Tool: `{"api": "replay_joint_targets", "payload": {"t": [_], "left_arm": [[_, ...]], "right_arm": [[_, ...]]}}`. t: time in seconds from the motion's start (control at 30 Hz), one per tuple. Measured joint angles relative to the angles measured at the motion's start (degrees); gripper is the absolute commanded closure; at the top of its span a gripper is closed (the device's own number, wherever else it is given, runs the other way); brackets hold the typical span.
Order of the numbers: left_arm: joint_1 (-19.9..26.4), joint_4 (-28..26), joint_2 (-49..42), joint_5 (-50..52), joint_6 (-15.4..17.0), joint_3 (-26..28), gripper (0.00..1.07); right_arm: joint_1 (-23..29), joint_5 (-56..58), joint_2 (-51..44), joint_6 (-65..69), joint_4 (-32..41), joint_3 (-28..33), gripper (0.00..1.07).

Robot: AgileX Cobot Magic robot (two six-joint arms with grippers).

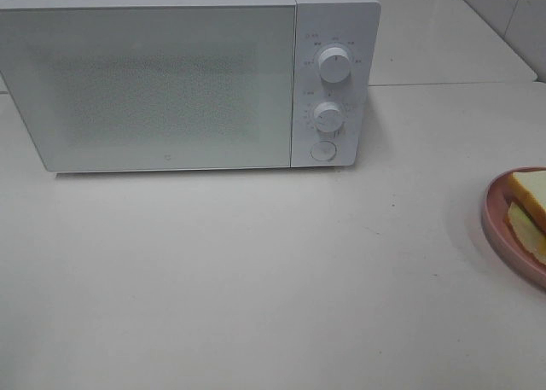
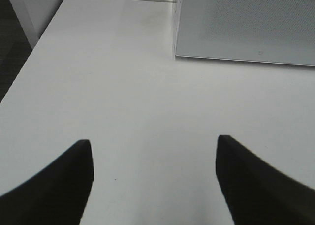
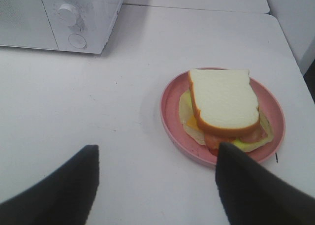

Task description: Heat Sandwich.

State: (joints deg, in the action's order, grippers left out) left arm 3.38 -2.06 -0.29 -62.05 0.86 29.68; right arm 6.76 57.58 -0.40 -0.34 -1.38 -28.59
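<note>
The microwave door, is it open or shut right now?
Shut. The microwave door sits flush with the control panel, covering the whole front, and the sandwich is still outside on the pink plate.

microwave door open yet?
No, the microwave door sits shut and flush with the control panel in the high view, and the sandwich is on its plate outside.

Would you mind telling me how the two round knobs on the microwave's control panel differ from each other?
The upper knob sits near the top of the microwave panel; the lower knob sits below it, just above a flat round button. The upper knob looks slightly larger than the lower knob. Both are white, round and ringed by small printed markings.
</note>
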Motion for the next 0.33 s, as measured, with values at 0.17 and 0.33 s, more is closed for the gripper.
{"api": "replay_joint_targets", "payload": {"t": [0.17,0.33], "left_arm": [[0.0,0.0,0.0,0.0,0.0,0.0,0.39],[0.0,0.0,0.0,0.0,0.0,0.0,0.39]], "right_arm": [[0.0,0.0,0.0,0.0,0.0,0.0,0.42],[0.0,0.0,0.0,0.0,0.0,0.0,0.42]]}}
